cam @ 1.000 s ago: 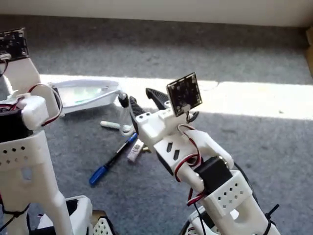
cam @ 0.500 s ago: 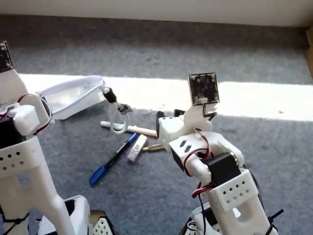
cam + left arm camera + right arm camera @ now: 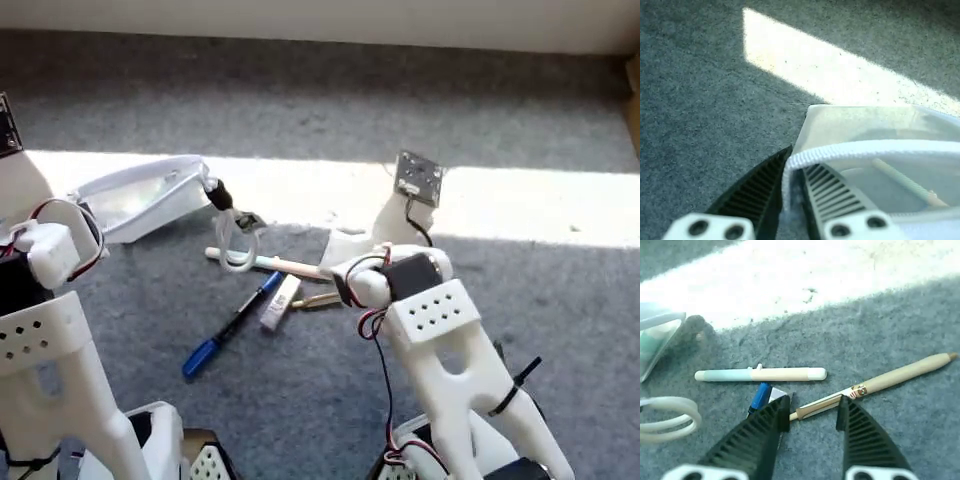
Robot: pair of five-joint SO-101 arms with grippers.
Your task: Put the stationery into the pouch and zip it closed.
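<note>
Risk of a skid: right gripper (image 3: 813, 412), jaws apart astride the beige pen (image 3: 890, 379) on carpet (image 3: 330, 100), may nudge the adjacent blue pen (image 3: 759, 396); left gripper (image 3: 795, 175), clamped on the pouch (image 3: 135, 195) at the high view's upper left, could slip.

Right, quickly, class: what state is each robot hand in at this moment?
Left hand: closed on the rim of the pouch.
Right hand: open over the beige pen, holding nothing.
</note>
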